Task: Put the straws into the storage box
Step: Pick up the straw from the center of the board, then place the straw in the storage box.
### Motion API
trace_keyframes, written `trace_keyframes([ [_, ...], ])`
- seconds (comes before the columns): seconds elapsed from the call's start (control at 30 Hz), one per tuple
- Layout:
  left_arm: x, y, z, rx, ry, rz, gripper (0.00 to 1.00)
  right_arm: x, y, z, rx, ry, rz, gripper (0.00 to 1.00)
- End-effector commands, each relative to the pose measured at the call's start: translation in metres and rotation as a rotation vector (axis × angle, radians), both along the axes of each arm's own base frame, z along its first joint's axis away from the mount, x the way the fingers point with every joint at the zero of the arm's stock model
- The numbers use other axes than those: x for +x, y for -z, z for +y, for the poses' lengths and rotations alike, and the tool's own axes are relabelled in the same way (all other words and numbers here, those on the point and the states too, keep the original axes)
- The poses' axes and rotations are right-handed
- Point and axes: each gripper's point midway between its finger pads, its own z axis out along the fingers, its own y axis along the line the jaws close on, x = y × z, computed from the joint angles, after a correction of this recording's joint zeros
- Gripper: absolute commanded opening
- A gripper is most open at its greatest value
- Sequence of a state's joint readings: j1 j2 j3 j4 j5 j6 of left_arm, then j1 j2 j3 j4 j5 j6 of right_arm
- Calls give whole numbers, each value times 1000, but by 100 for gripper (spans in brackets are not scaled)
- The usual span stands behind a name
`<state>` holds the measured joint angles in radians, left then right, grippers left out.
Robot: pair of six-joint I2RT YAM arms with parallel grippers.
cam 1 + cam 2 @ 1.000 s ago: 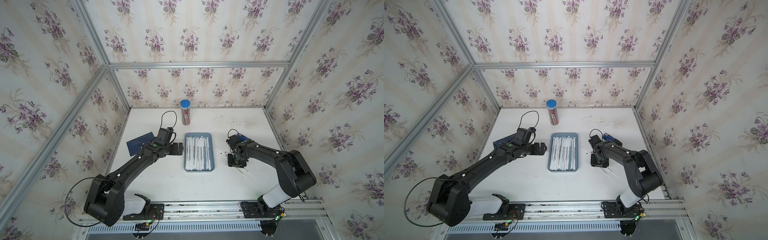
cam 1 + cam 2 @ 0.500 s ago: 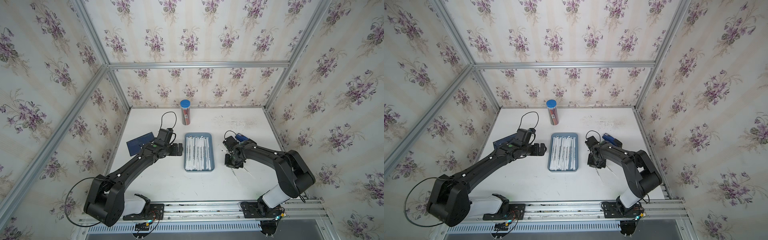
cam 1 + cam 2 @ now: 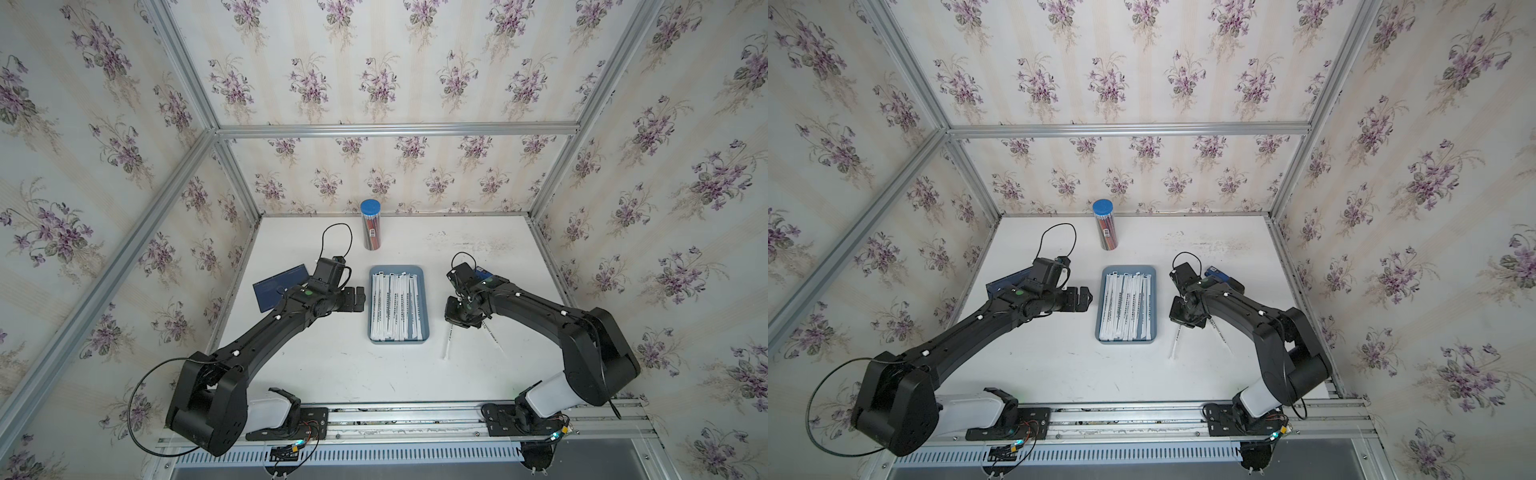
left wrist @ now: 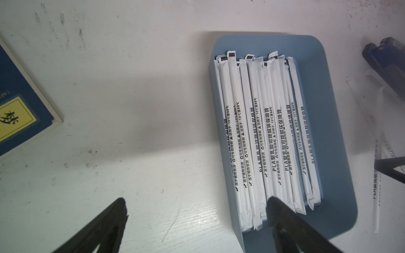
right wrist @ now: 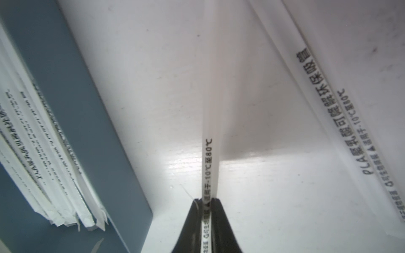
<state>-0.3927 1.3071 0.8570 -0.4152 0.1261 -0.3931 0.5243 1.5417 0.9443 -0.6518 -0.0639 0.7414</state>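
Observation:
The blue-grey storage box [image 3: 397, 270] [image 3: 1128, 269] sits mid-table with several white wrapped straws [image 3: 395, 303] [image 4: 263, 131] lying side by side in it. Just right of the box, my right gripper [image 3: 456, 323] [image 5: 207, 200] is shut on one straw [image 3: 447, 345] [image 5: 211, 131], which slants out from the fingers toward the table's front. Another straw [image 3: 494, 338] [image 5: 324, 105] lies loose on the table beside it. My left gripper [image 3: 359, 298] [image 4: 196, 202] hangs open at the box's left rim, holding nothing.
A clear blue-capped tube of red pencils [image 3: 371, 224] stands at the back. A flat dark blue book [image 3: 278, 286] [image 4: 19, 109] lies left of the left arm. A small blue object [image 3: 482, 273] [image 4: 385, 63] lies behind the right wrist.
My right gripper has closed on a straw and shifted a little left toward the box. The left arm has not moved.

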Motion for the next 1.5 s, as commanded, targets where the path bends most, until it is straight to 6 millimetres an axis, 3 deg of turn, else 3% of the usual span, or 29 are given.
trace_keyframes([
  [0.0,3,-4,3,13,-15,-19,100,3,-11,4,7,15,-3,13],
  [0.2,1,-4,18,68,-64,-13,100,13,-46,47,32,-44,-54,13],
  [0.33,1,6,25,84,-103,20,100,25,-59,91,62,-88,-69,13],
  [0.57,-1,15,27,77,-107,30,100,57,-39,172,113,-139,-93,12],
  [0.67,1,15,28,72,-104,33,100,67,-27,195,97,-158,-98,12],
  [0.9,2,17,29,49,-98,37,100,64,8,204,11,-200,-76,11],
  [1.2,2,19,28,36,-98,41,100,59,12,193,-68,-275,-69,11],
  [1.47,2,18,27,32,-95,43,100,57,18,200,-45,-292,-43,17],
])
